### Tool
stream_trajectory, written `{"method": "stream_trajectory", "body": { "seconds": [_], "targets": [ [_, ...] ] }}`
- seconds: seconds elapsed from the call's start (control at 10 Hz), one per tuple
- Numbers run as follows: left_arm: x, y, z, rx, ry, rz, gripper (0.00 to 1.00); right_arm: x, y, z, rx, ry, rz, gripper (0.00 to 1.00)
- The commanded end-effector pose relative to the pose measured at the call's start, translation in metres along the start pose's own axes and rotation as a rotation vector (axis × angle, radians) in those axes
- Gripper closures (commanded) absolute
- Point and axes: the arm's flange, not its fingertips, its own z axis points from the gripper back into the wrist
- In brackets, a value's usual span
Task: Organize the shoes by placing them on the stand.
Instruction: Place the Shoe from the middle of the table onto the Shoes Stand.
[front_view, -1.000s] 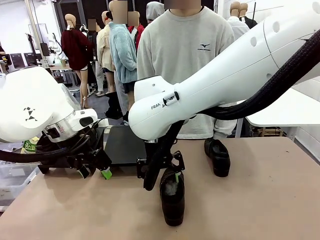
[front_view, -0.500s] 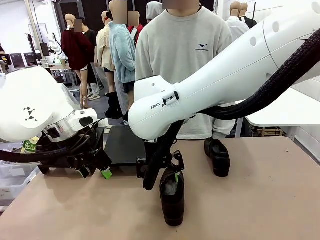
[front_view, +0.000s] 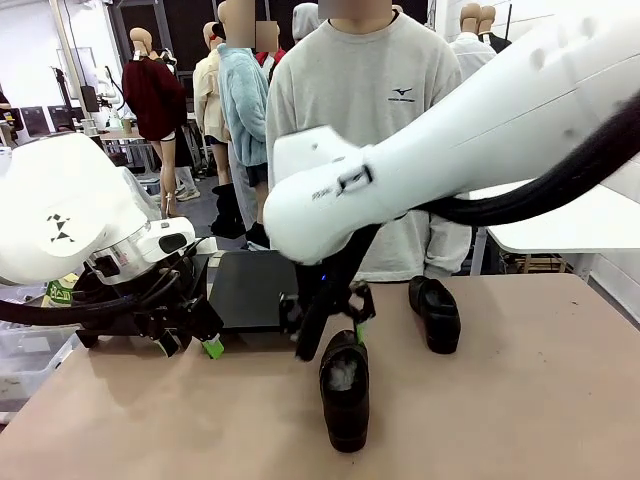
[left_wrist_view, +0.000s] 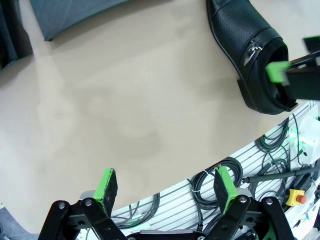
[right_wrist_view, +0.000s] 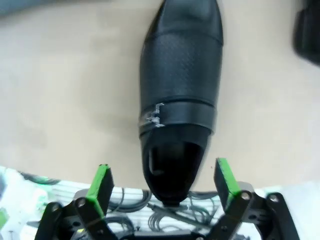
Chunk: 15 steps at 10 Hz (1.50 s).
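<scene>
We see a smooth beige tabletop (front_view: 520, 400) carrying one glossy black leather shoe (front_view: 344, 395) near its middle, a second black shoe (front_view: 436, 315) farther back, and a flat dark rectangular board (front_view: 250, 290) along the far edge.

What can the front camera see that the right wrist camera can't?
Front view: the person across the table, and the left gripper, open above the table. Right wrist view: a silver buckle on the near shoe, and cables below the table edge. Both: that near shoe and the open right gripper, fingers either side of its heel.
</scene>
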Motion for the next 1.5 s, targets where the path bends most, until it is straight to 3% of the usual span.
{"method": "stream_trajectory", "body": {
  "seconds": [0.0,0.1,0.3,0.6,0.7,1.0,1.4],
  "targets": [
    [-0.002,0.001,-0.001,-0.008,0.006,0.002,0.00,-0.021,-0.058,0.018,0.054,-0.064,0.000,0.00],
    [0.000,0.000,0.000,0.000,0.000,0.000,0.00,-0.023,-0.085,0.020,0.051,-0.094,0.010,0.00],
    [0.004,-0.055,-0.011,-0.028,-0.049,-0.031,0.00,-0.015,-0.137,0.001,0.037,-0.065,-0.022,0.00],
    [0.024,-0.109,-0.034,-0.032,-0.022,-0.046,0.00,-0.007,-0.180,-0.029,0.065,-0.028,-0.076,0.00],
    [0.027,-0.126,-0.038,-0.040,-0.004,-0.018,0.00,-0.008,-0.168,-0.009,0.006,-0.048,-0.050,0.00],
    [0.061,-0.145,-0.069,0.047,-0.035,0.037,0.00,-0.008,-0.168,-0.009,0.006,-0.048,-0.050,0.00],
    [0.076,-0.156,-0.115,0.137,0.082,0.189,0.00,-0.008,-0.168,-0.009,0.006,-0.048,-0.050,0.00]
  ]
}}
